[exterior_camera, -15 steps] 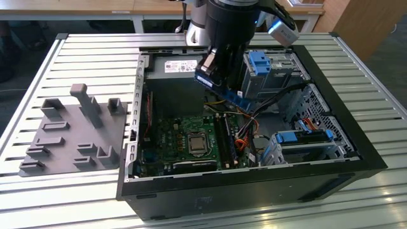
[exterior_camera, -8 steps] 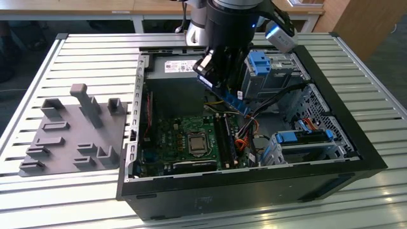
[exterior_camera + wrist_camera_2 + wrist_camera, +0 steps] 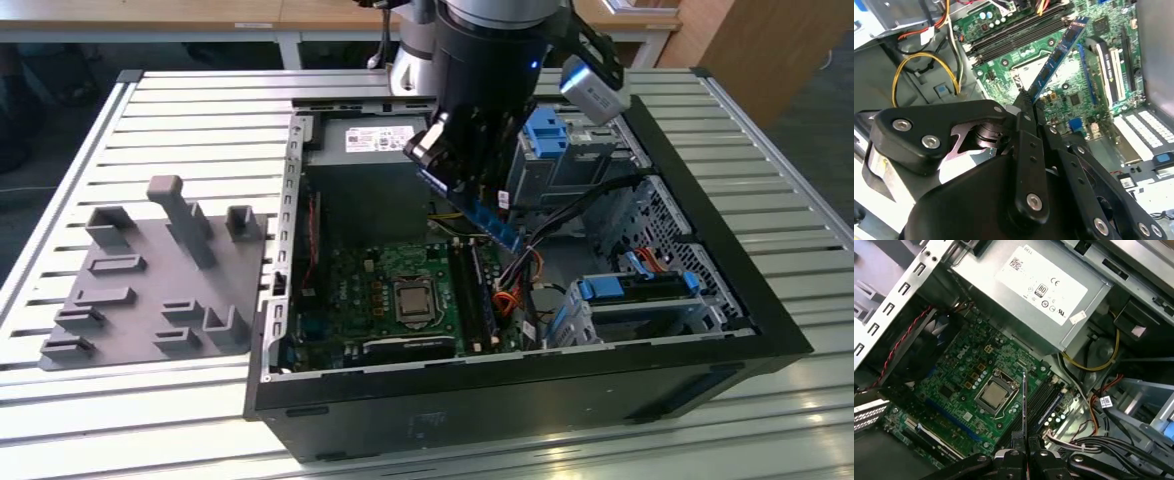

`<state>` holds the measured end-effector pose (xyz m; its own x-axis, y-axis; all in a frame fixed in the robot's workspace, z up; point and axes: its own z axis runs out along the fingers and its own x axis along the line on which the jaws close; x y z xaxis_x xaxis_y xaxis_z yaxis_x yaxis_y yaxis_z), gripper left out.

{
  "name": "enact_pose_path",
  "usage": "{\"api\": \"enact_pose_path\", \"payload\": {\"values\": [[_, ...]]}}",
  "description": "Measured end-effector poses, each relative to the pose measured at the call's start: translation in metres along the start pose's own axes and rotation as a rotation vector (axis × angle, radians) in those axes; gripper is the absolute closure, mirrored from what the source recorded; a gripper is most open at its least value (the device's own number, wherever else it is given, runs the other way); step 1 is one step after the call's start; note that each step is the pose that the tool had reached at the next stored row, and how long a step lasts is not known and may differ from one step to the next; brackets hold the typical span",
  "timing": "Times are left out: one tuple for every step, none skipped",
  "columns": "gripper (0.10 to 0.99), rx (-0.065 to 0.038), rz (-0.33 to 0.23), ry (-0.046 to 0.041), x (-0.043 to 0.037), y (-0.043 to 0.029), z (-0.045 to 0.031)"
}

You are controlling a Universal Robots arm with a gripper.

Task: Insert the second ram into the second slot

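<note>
Gripper: our gripper hangs over the open computer case, its fingers clenched on one end of the second ram.
Second ram: it is tilted in the air above the motherboard, with its free end pointing down toward the memory slots and apart from them.
Done: we have the stick in hand and over the board.
Left: seating, since it is not yet in the second slot.
Doubt: we cannot tell whether a neighbouring slot already holds a stick.
</note>
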<state>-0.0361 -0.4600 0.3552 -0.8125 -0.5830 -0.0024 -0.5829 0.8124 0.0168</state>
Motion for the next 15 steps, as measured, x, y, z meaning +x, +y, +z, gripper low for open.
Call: {"api": "enact_pose_path", "payload": {"values": [[0.945,0.000,0.002,-0.0001,0.0009,-0.0013,0.0000],[0.945,0.000,0.007,0.0000,0.0013,-0.0017,0.0001],[0.945,0.001,0.019,0.0001,0.0012,-0.0017,0.0003],[0.945,0.002,0.034,0.0005,0.0012,-0.0017,0.0005],[0.945,0.003,0.050,0.0010,0.0012,-0.0018,0.0006],[0.945,0.004,0.066,0.0014,0.0012,-0.0018,0.0008],[0.945,0.004,0.083,0.0017,0.0012,-0.0018,0.0011],[0.945,0.005,0.099,0.0020,0.0013,-0.0018,0.0013],[0.945,0.006,0.116,0.0022,0.0013,-0.0018,0.0016],[0.945,0.007,0.132,0.0026,0.0013,-0.0018,0.0018],[0.945,0.008,0.148,0.0028,0.0013,-0.0018,0.0020],[0.945,0.009,0.164,0.0032,0.0013,-0.0018,0.0023],[0.945,0.010,0.180,0.0035,0.0013,-0.0018,0.0025],[0.945,0.010,0.197,0.0038,0.0013,-0.0018,0.0027],[0.945,0.011,0.214,0.0042,0.0013,-0.0018,0.0030]]}}
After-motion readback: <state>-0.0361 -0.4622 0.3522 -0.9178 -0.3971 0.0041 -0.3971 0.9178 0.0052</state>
